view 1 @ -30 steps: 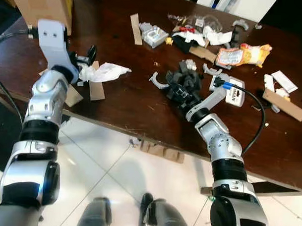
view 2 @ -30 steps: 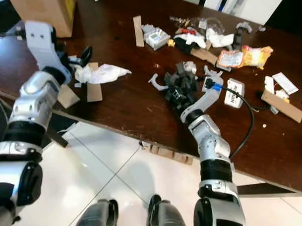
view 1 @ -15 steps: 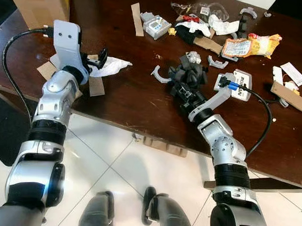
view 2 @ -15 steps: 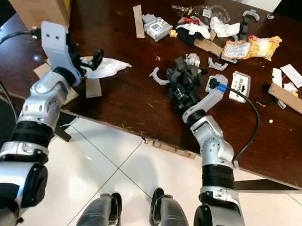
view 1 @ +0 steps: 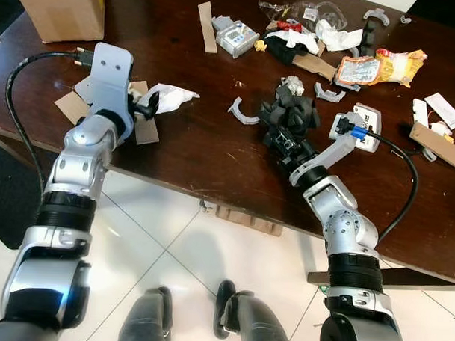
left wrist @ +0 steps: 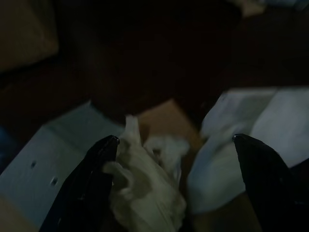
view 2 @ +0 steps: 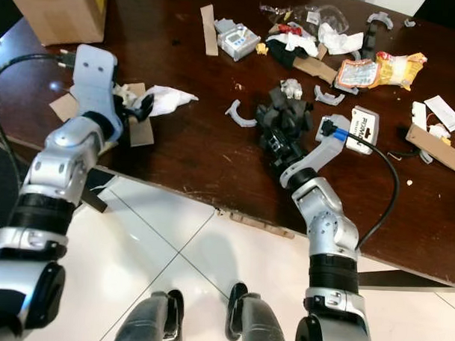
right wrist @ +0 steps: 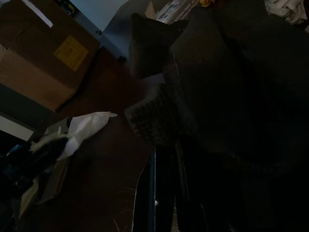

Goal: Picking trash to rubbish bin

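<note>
Left gripper [left wrist: 169, 179]: fingers spread, straddling the crumpled tissue [left wrist: 145, 188] at the table's near-left edge, roughly 9 o'clock in the head view. The tissue sits on a cardboard strip [view 1: 145, 130], touching the white paper [view 1: 174, 97].

To do it well: I'd drop a bit lower, centre on the wad, and close on tissue only; the paper and cardboard could snag.

Left arm is bent forward over the table [view 1: 190, 162] edge, wrist pitched down.

Right gripper [view 1: 287, 143] is at centre, fingers buried in the black foam clump [view 1: 289, 116]. Looks clamped on it, but can't tell. Forearm angled towards 11 o'clock, cable looping behind.
</note>
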You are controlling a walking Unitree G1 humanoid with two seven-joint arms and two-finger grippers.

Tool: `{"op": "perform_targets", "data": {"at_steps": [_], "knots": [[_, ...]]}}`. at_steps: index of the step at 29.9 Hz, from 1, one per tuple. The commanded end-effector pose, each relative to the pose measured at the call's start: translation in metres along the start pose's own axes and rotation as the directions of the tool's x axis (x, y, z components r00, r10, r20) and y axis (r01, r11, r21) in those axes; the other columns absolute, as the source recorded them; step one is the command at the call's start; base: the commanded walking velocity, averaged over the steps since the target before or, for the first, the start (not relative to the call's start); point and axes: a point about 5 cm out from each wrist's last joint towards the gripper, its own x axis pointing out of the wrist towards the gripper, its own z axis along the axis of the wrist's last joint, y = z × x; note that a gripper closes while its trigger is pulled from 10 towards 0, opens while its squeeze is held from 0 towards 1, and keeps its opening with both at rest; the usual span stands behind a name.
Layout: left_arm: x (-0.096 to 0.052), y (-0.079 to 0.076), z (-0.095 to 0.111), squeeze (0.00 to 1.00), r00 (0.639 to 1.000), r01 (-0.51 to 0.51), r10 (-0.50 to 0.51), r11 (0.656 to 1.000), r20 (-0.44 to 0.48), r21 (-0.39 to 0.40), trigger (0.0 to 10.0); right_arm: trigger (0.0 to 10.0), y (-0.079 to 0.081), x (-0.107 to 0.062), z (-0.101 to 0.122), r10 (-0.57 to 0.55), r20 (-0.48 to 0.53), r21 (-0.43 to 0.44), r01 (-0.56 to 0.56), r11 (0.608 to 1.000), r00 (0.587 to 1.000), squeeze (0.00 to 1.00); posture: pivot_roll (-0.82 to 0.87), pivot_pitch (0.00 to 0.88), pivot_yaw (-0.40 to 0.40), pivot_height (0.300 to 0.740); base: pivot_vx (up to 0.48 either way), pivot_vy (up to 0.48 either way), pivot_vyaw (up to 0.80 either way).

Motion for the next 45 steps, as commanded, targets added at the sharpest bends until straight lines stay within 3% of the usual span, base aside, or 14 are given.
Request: {"op": "perform_targets", "data": {"at_steps": [1, 10, 11, 12, 26, 29, 34, 35, 36, 38, 39, 41, 42, 45], "knots": [[-0.004, 0.002, -0.018, 0.00, 0.997, 0.000, 0.005, 0.998, -0.082, 0.055, 10.0, 10.0, -0.017, -0.013, -0.018, -0.088, -0.079, 0.031, 0.091, 0.995, 0.993, 0.00, 0.07, 0.448, -0.072, 0.740, 0.000, 0.000, 0.00], [-0.010, 0.009, -0.030, 0.00, 0.988, -0.040, 0.054, 0.994, -0.146, 0.100, 10.0, 10.0, -0.017, -0.014, -0.018, -0.094, -0.083, 0.028, 0.096, 0.995, 0.992, 0.00, 0.07, 0.447, -0.074, 0.740, 0.000, 0.000, 0.00], [-0.011, 0.010, -0.032, 0.00, 0.986, -0.052, 0.067, 0.994, -0.154, 0.097, 4.5, 10.0, -0.018, -0.014, -0.018, -0.096, -0.084, 0.027, 0.098, 0.995, 0.992, 0.00, 0.07, 0.442, -0.075, 0.740, 0.000, 0.000, 0.00], [-0.012, 0.010, -0.034, 0.00, 0.984, -0.057, 0.072, 0.994, -0.160, 0.094, 0.0, 10.0, -0.018, -0.014, -0.017, -0.097, -0.084, 0.025, 0.100, 0.995, 0.992, 0.00, 0.07, 0.436, -0.075, 0.740, 0.000, 0.000, 0.00], [-0.012, 0.012, -0.014, 0.00, 0.993, -0.104, 0.108, 0.992, -0.053, 0.076, 0.0, 10.0, -0.018, -0.003, -0.009, -0.089, -0.054, 0.012, 0.090, 0.996, 0.995, 0.00, 0.07, 0.353, -0.076, 0.740, 0.000, 0.000, 0.00], [-0.011, 0.013, 0.010, 0.00, 0.993, -0.088, 0.085, 0.996, 0.085, 0.022, 0.0, 10.0, -0.016, 0.002, -0.008, -0.078, -0.042, 0.012, 0.079, 0.997, 0.996, 0.00, 0.09, 0.307, -0.077, 0.740, 0.000, 0.000, 0.00], [-0.022, -0.003, 0.064, 0.00, 0.928, 0.097, -0.054, 0.990, 0.369, -0.099, 0.0, 10.0, -0.012, 0.014, -0.004, -0.052, -0.019, 0.017, 0.052, 0.998, 0.998, 0.00, 0.10, 0.257, -0.082, 0.740, 0.000, 0.000, 0.00], [-0.024, -0.007, 0.070, 0.00, 0.915, 0.127, -0.074, 0.986, 0.396, -0.111, 1.2, 10.0, -0.011, 0.016, -0.003, -0.047, -0.017, 0.018, 0.048, 0.999, 0.999, 0.00, 0.11, 0.253, -0.083, 0.740, 0.000, 0.000, 0.00], [-0.030, -0.015, 0.078, 0.00, 0.891, 0.185, -0.113, 0.975, 0.440, -0.124, 3.5, 10.0, -0.010, 0.017, -0.003, -0.041, -0.013, 0.019, 0.041, 0.999, 0.999, 0.00, 0.12, 0.236, -0.084, 0.740, 0.000, 0.000, 0.00], [-0.035, -0.023, 0.084, 0.00, 0.868, 0.230, -0.148, 0.966, 0.474, -0.120, 4.0, 10.0, -0.009, 0.019, -0.002, -0.035, -0.008, 0.021, 0.035, 0.999, 0.999, 0.00, 0.12, 0.225, -0.085, 0.740, 0.000, 0.000, 0.00], [-0.038, -0.028, 0.088, 0.00, 0.853, 0.255, -0.168, 0.960, 0.494, -0.115, 7.1, 10.0, -0.008, 0.021, -0.002, -0.032, -0.005, 0.022, 0.032, 0.999, 0.999, 0.00, 0.12, 0.225, -0.085, 0.740, 0.000, 0.000, 0.00], [-0.041, -0.033, 0.090, 0.00, 0.841, 0.279, -0.189, 0.954, 0.506, -0.106, 7.1, 10.0, -0.008, 0.022, -0.002, -0.030, -0.003, 0.025, 0.030, 0.999, 1.000, 0.00, 0.13, 0.212, -0.084, 0.740, 0.000, 0.000, 0.00], [-0.044, -0.039, 0.090, 0.00, 0.831, 0.306, -0.209, 0.946, 0.515, -0.109, 10.0, 10.0, -0.008, 0.023, -0.002, -0.029, 0.000, 0.026, 0.029, 0.999, 1.000, 0.00, 0.14, 0.199, -0.081, 0.740, 0.000, 0.000, 0.00], [-0.047, -0.046, 0.089, 0.00, 0.819, 0.338, -0.226, 0.933, 0.528, -0.126, 10.0, 10.0, -0.008, 0.025, -0.001, -0.027, 0.005, 0.029, 0.027, 0.999, 1.000, 0.00, 0.15, 0.185, -0.076, 0.740, 0.000, 0.000, 0.00]]}}
